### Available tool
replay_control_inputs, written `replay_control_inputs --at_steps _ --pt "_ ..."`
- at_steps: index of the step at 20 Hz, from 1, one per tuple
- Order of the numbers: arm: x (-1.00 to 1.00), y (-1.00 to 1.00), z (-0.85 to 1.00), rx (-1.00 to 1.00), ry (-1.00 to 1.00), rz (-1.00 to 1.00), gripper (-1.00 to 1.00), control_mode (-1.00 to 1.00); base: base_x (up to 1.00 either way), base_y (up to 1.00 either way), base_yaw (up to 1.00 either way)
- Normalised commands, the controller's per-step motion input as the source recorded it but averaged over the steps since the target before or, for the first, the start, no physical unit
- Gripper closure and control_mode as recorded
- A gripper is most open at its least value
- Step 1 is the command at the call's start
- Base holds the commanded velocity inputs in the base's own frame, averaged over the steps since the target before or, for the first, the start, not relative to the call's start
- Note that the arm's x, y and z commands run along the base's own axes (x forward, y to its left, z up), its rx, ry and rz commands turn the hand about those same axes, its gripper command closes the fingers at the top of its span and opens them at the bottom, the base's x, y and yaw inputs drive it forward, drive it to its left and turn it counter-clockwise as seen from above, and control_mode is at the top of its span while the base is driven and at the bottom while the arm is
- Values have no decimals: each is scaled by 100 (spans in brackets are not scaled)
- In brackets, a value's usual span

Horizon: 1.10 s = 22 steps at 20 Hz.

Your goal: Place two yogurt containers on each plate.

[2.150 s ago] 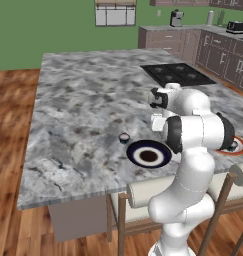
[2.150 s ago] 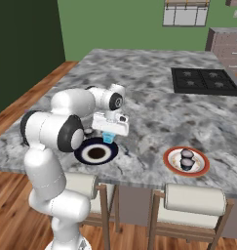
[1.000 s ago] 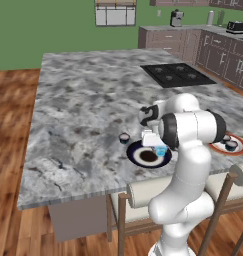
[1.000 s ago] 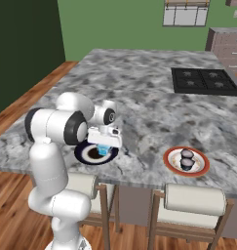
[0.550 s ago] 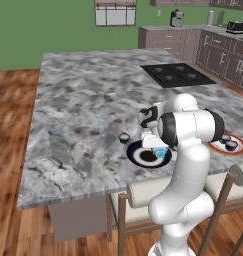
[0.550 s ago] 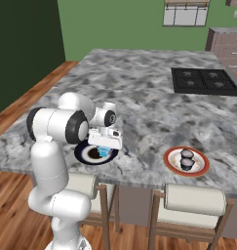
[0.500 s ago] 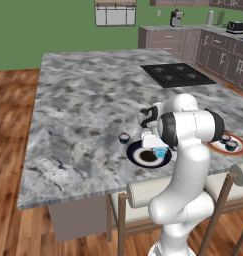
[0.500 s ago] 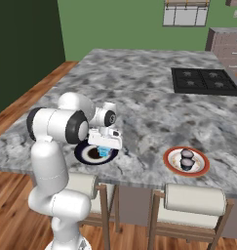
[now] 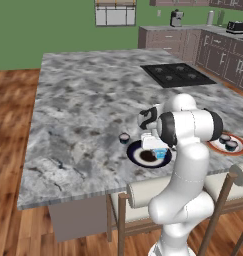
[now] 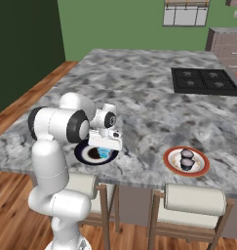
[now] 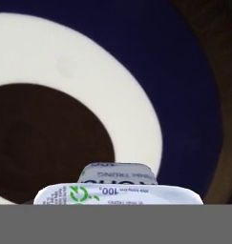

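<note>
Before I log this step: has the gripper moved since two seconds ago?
Yes. The gripper, shut on the light-blue tub, has come down from above the navy plate to just over it.

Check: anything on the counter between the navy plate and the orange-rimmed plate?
Nothing in the right base view: only bare marble counter lies between the navy plate and the orange-rimmed plate. In the left base view the arm hides that stretch.

The hand's white body hides the jaws but leaves most of the light-blue tub (image 10: 106,153) in sight in both base views. In the hand view, the navy plate (image 11: 184,95) runs off the frame's left and top edges.
</note>
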Motion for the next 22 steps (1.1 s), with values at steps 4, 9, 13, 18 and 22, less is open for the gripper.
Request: replay_control_inputs --at_steps 4,9,13,18,22 --pt "0 0 -9 0 0 0 100 -100 0 0 0" --pt "0 0 0 0 0 0 -100 -100 0 0 0" --pt "0 0 0 0 0 0 -100 -100 0 0 0" --pt "0 0 0 0 0 0 -100 -100 0 0 0" --pt "-2 0 45 -1 -1 0 -100 -100 0 0 0"
